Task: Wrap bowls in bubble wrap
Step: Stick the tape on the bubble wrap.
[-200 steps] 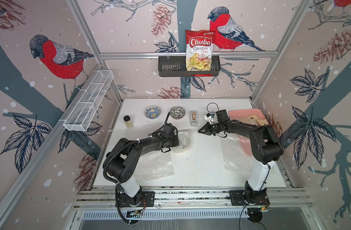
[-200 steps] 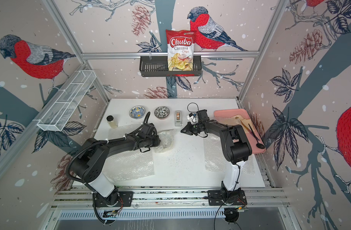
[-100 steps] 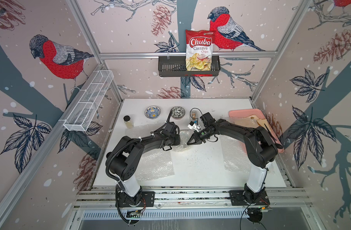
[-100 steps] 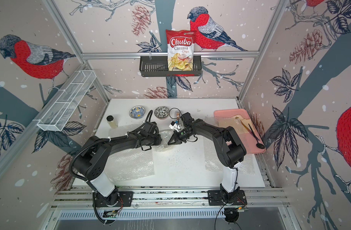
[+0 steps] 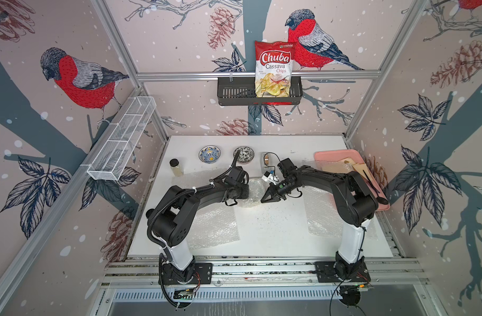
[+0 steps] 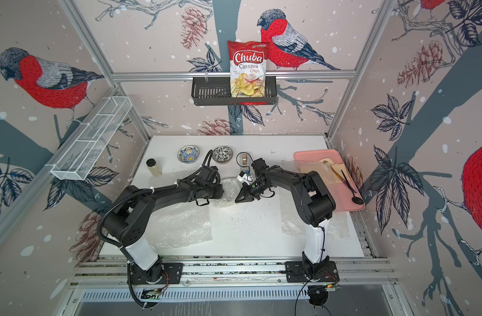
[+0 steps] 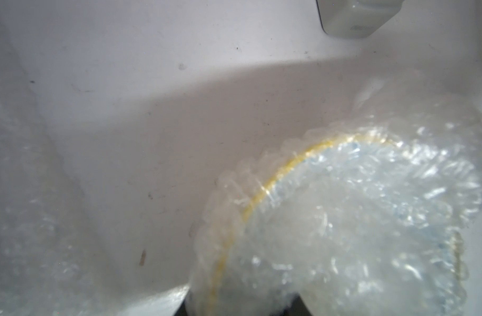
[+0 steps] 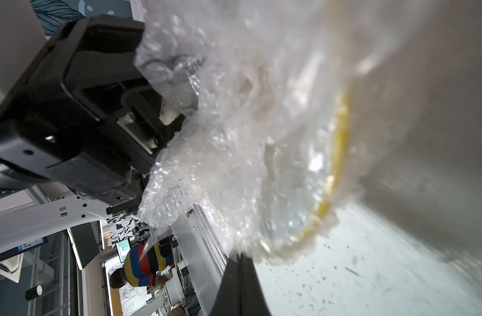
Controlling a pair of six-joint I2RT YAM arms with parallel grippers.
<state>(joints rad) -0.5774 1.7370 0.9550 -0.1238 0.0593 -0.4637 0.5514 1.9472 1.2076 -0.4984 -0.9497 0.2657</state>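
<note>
A pale teal bowl with a yellow rim (image 7: 264,191) sits bundled in bubble wrap (image 5: 255,191) at mid-table. My left gripper (image 5: 247,193) reaches the bundle from the left, and bunched wrap fills the gap between its jaws (image 7: 242,309). My right gripper (image 5: 264,200) is shut with nothing in it, and its tip (image 8: 241,262) touches the bundle's right edge by the yellow rim (image 8: 330,175). A blue-and-yellow bowl (image 5: 209,154) and a black-and-white bowl (image 5: 243,154) stand bare at the back. Flat bubble wrap sheets lie under each arm (image 5: 215,224) (image 5: 323,219).
A small glass jar (image 5: 176,167) stands back left. A grey tape dispenser (image 5: 266,163) sits behind the bundle. A pink tray (image 5: 333,156) at the right edge holds tan paper and a black spoon (image 5: 378,194). A black wall basket (image 5: 234,93) holds a chips bag.
My right gripper has moved from beside the tape dispenser to the wrapped bowl, staying shut. My left gripper has stayed at the bundle.
</note>
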